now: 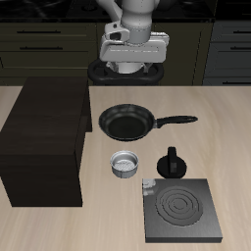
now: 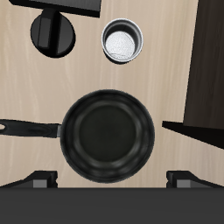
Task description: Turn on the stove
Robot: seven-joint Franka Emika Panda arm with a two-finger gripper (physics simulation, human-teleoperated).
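Note:
The stove (image 1: 181,209) is a flat dark-grey slab near the table's front edge. Its spiral coil burner (image 1: 180,206) is grey, not glowing. A big black knob (image 1: 149,186) sits at its back edge. My gripper (image 1: 132,67) hangs high above the table's back, far from the stove, open and empty. In the wrist view the gripper (image 2: 114,180) shows its fingertips (image 2: 39,179) spread wide above the frying pan. Only the knob and a dark corner of the stove (image 2: 74,7) show there.
A round black frying pan (image 1: 127,123) with a long handle lies mid-table, below the gripper (image 2: 105,131). A small metal bowl (image 1: 125,164) (image 2: 122,42) and the stove's black knob (image 1: 173,163) (image 2: 52,33) stand between pan and stove. A large dark-brown cabinet (image 1: 44,142) (image 2: 206,79) stands beside them.

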